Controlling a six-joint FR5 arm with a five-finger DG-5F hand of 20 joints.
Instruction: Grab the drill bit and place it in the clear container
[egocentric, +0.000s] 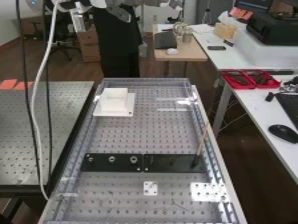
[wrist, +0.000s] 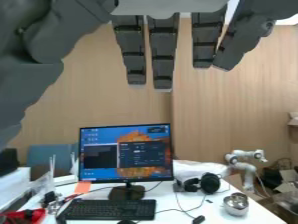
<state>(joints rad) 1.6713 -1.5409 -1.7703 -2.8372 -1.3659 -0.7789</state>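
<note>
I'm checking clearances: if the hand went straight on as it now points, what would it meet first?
Likely the wooden wall, judging by the wrist view, though depth is unclear and the hand might touch the monitor on the way.

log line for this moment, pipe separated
hand: open, empty | thin rod: at black plate | white square piece: far end of bench | grasp: not yet made

Wrist view: dark grey fingers (wrist: 163, 55) straight. White worktop (wrist: 223, 212) bears lit monitor (wrist: 126, 152), black keyboard (wrist: 110, 209), headphones (wrist: 210, 183) and metal pot (wrist: 236, 204). Wood-panelled wall (wrist: 229, 110) behind.
</note>
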